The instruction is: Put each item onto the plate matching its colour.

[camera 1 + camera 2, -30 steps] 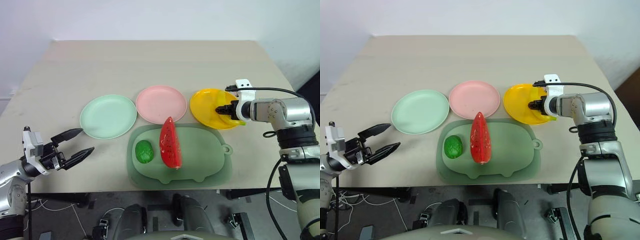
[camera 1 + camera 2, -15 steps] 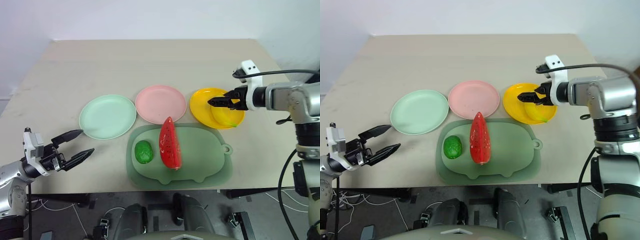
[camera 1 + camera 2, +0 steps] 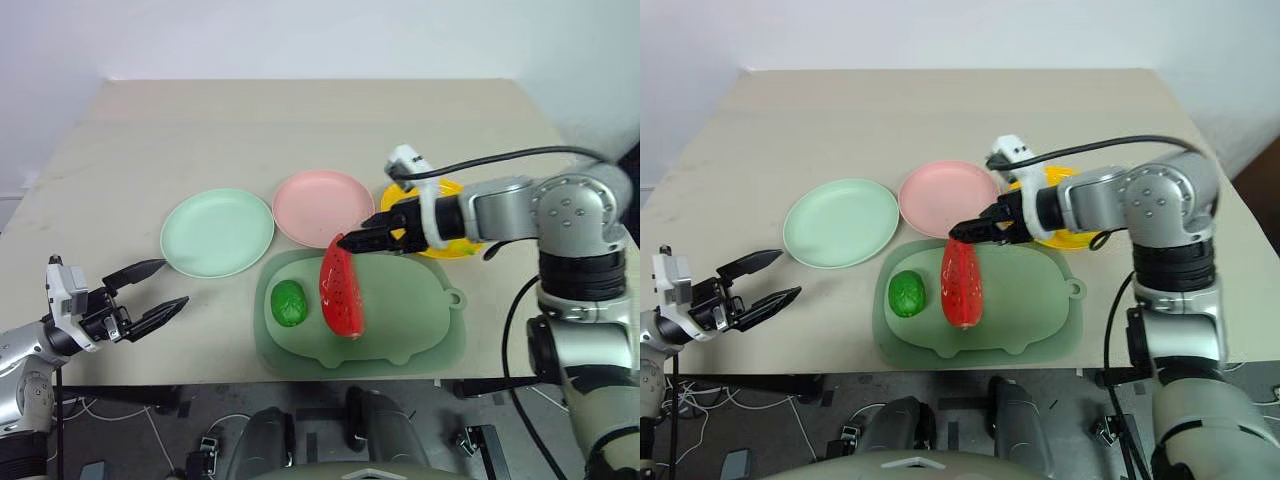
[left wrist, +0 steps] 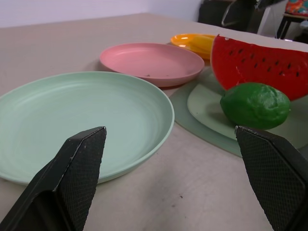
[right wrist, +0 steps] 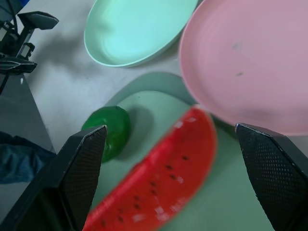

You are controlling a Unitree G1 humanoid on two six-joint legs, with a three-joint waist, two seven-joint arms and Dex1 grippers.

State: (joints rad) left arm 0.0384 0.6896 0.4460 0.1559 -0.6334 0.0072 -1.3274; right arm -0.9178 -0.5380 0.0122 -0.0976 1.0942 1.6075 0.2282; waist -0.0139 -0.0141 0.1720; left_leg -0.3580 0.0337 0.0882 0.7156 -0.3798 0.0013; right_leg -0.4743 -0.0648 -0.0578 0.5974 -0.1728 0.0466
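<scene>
- Watermelon wedge (image 3: 340, 288): we see a red slice with black seeds, standing on its edge on the sage-green pig-shaped mat (image 3: 410, 320), its pointed end toward the pink plate (image 3: 322, 207).
- Beside it on the same mat lies the small round dark-green fruit (image 3: 289, 302), just apart from the wedge.
- We see the pink plate and the mint green plate (image 3: 217, 232) both bare, side by side on the table (image 3: 300, 130) beyond the mat.
- We see the orange-yellow plate (image 3: 452, 246) partly hidden behind our right arm; the left wrist view shows a yellow banana (image 4: 204, 44) lying in it.
- Our right gripper (image 3: 352, 241) hovers over the far tip of the wedge with its fingers spread wide and nothing between them; in the right wrist view the wedge and the green fruit lie between the two fingers (image 5: 82, 168).
- Our left gripper (image 3: 165, 287) hovers over the near left part of the table, jaws apart and empty, pointing toward the mint green plate, well apart from the mat.
</scene>
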